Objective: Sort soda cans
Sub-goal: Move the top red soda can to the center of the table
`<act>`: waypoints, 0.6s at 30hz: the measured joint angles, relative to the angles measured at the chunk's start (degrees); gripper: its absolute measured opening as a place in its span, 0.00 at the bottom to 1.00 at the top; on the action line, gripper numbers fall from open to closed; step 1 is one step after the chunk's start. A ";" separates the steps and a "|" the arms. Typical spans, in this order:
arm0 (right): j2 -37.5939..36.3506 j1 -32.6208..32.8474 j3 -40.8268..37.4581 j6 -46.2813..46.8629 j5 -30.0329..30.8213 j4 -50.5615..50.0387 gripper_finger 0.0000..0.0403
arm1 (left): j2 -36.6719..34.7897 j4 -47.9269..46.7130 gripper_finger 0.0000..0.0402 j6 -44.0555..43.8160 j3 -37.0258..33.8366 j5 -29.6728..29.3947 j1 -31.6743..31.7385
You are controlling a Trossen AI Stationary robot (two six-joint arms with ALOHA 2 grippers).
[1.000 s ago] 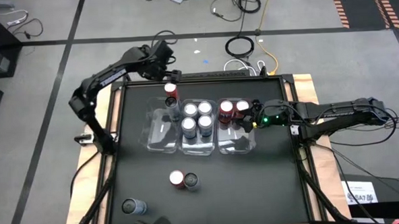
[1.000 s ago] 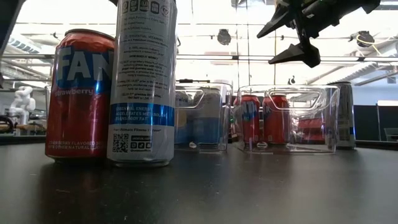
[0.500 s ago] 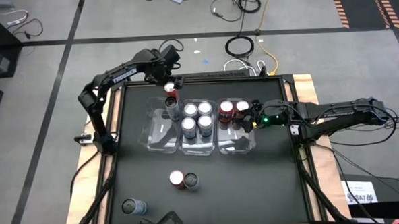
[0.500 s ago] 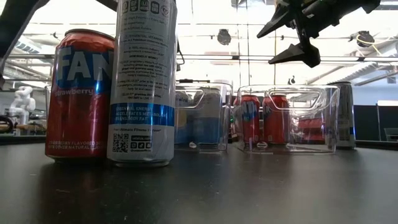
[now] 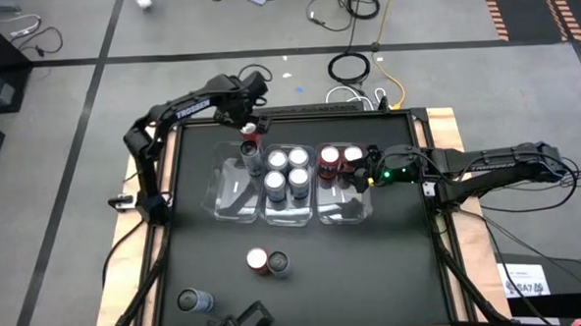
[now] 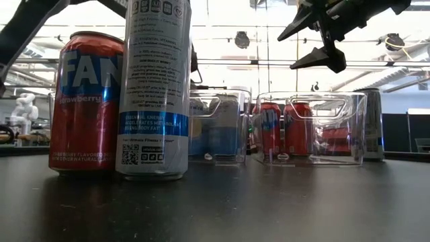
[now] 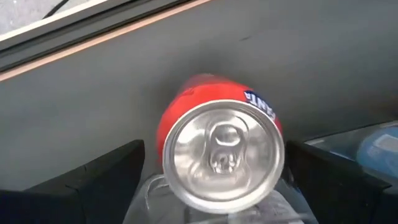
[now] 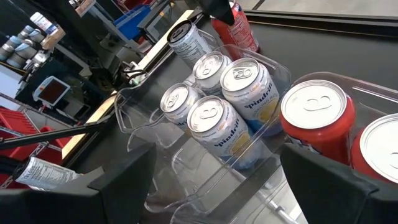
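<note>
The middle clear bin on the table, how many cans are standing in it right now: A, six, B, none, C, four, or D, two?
C: the overhead view shows four silvery can tops in a two-by-two block inside the middle bin, and the right wrist view shows the same four blue-silver cans grouped together, next to the red cans in the neighbouring bin.

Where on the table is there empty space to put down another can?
Bare table lies between the bins and the front edge, right of the red and grey can pair. The left bin looks nearly empty. It is crowded at the back: the middle bin holds four cans, and the left claw hovers over a red can.
</note>
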 joint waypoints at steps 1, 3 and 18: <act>0.00 0.00 0.00 0.00 0.00 0.00 0.83 | 0.45 0.29 1.00 0.18 0.00 -0.04 0.00; 0.00 0.01 0.00 0.00 0.00 0.00 0.83 | 1.32 1.34 1.00 1.76 0.00 0.19 0.00; 0.00 0.02 0.00 0.00 -0.22 0.00 0.83 | 4.34 1.46 0.94 2.59 0.00 -0.29 0.00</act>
